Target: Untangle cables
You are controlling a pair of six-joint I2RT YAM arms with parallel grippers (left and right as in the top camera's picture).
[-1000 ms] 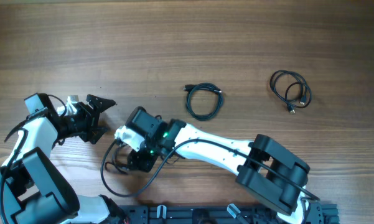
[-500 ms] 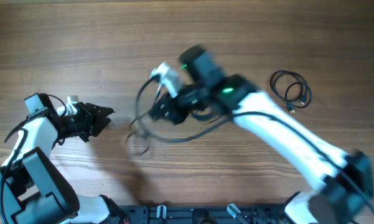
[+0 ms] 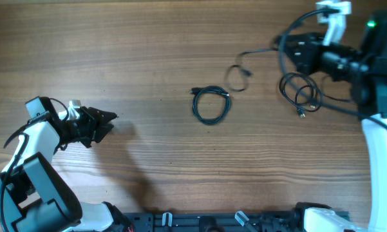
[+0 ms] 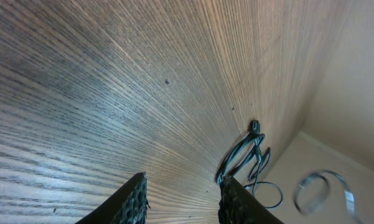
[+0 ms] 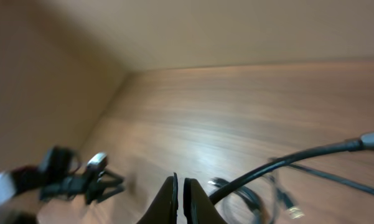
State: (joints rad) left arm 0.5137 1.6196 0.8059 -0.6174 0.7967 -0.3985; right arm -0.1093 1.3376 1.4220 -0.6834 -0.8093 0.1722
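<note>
The right gripper (image 5: 179,190), its fingers pressed together, looks to be pinching a thin cable (image 3: 237,72) partway along. One part trails leftward from it and ends in a small loop, blurred, over the far part of the table (image 3: 148,58). That loop hangs just beyond the middle coil (image 3: 210,104) and left of the right coil (image 3: 301,91), which lies almost under the right arm. Setting it down likely means letting it go by the right coil, though there is plenty of bare wood toward the far left. The left gripper (image 3: 108,124), partly spread and holding nothing, sits well apart at the near left, so the right arm is nearer.
</note>
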